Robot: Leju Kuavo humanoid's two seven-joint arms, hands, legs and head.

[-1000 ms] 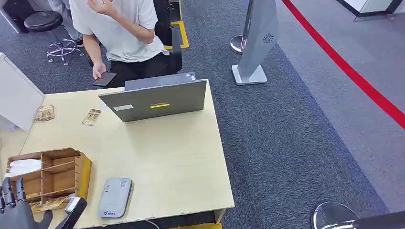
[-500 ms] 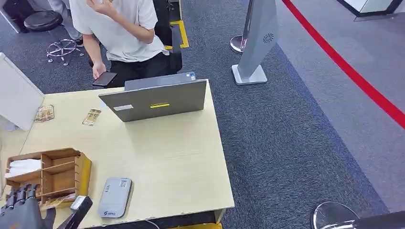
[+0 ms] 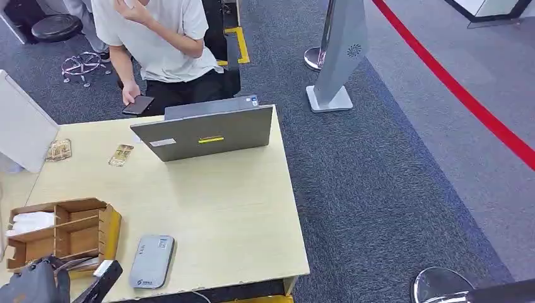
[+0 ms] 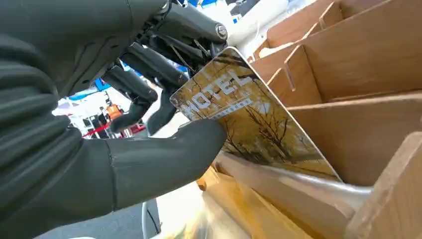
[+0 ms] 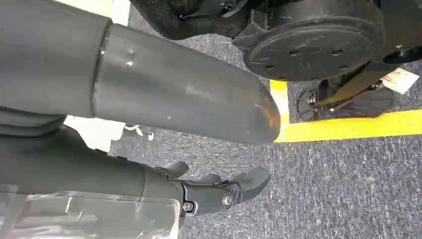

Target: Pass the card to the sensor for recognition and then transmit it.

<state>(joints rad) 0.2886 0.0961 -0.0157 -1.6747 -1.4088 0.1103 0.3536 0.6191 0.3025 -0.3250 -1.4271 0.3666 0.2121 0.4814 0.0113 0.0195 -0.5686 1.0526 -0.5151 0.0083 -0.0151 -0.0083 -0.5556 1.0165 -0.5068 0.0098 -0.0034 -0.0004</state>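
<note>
Card (image 4: 249, 119) pinched by left hand (image 4: 114, 124) fingers (image 4: 164, 149).

A person (image 3: 158, 38) sits behind the laptop (image 3: 205, 131).

The organizer (image 4: 358, 74) was bare matt wood; the card (image 4: 249, 119) glossy printed plastic; the table (image 3: 227, 208) smooth pale laminate; the floor (image 3: 378, 177) rough carpet.

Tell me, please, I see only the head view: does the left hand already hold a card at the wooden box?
Observer: Yes. In the left wrist view the left hand pinches a card between thumb and fingers.
Operator: Which card is it?
Observer: A yellow-brown one with trees, printed HOTEL.
Operator: Is it out of the box?
Observer: Not fully; its far end sits inside a compartment of the wooden box.
</note>
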